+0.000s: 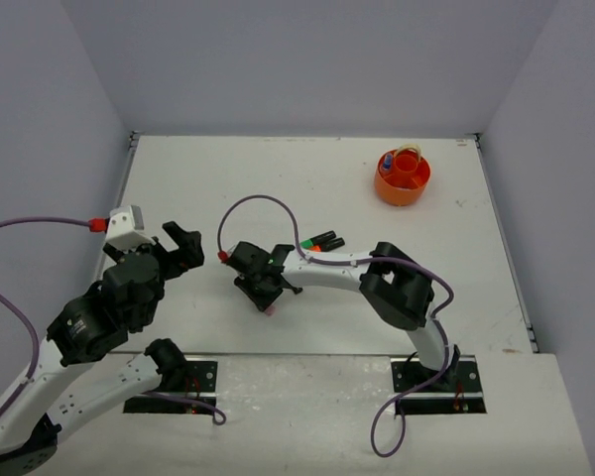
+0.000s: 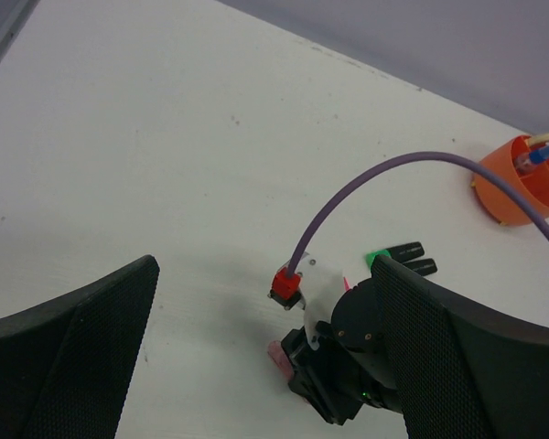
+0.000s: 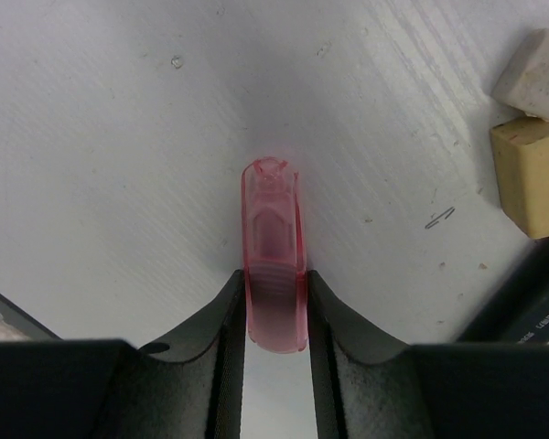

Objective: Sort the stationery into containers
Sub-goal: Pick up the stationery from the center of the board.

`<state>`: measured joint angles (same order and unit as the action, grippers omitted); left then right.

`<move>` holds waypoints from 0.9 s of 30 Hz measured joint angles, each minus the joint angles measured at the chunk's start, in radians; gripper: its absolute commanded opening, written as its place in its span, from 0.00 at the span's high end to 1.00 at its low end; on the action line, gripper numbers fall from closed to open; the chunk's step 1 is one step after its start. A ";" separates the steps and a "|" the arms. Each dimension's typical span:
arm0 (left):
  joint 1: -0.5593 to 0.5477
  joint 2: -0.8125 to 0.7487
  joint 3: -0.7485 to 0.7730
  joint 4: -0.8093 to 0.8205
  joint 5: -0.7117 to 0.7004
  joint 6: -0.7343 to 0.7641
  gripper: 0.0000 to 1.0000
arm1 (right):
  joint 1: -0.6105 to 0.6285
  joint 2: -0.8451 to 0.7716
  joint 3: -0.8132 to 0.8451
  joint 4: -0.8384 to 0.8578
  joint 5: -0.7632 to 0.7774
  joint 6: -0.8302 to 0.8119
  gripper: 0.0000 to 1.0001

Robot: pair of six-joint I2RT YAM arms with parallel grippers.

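Left gripper (image 1: 181,246) above table (image 1: 228,178), fingers (image 2: 73,357) wide apart, holding nothing. Right gripper (image 3: 274,279) at table centre, clamped on pink highlighter cap (image 3: 273,219). Only right wrist view shows two erasers to its right: pale eraser (image 3: 533,69) touching tan eraser (image 3: 531,174). Overhead view adds two highlighters (image 1: 322,241) and one orange tub (image 1: 403,178) far right, well apart.

I see a robotics lab cell: white counter (image 1: 278,174) boxed by plain grey walls (image 1: 307,59), left arm (image 1: 99,319) and right arm (image 1: 402,290) bolted at its edge.
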<state>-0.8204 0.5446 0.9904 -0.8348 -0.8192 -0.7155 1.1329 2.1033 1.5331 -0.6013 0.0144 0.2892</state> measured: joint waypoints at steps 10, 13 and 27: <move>0.001 0.025 -0.165 0.198 0.247 0.001 0.00 | -0.018 -0.412 -0.396 0.097 0.018 0.058 1.00; 0.001 0.025 -0.240 0.369 0.407 -0.001 0.00 | -0.033 -0.674 -0.498 0.158 0.010 0.082 1.00; -0.003 0.494 -0.360 1.167 1.089 -0.158 0.32 | -0.038 -1.236 -0.746 0.312 0.074 0.175 1.00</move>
<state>-0.8234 1.0390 0.6308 0.3321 0.2696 -0.8732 1.0946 0.8672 0.7868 -0.2897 0.0881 0.4644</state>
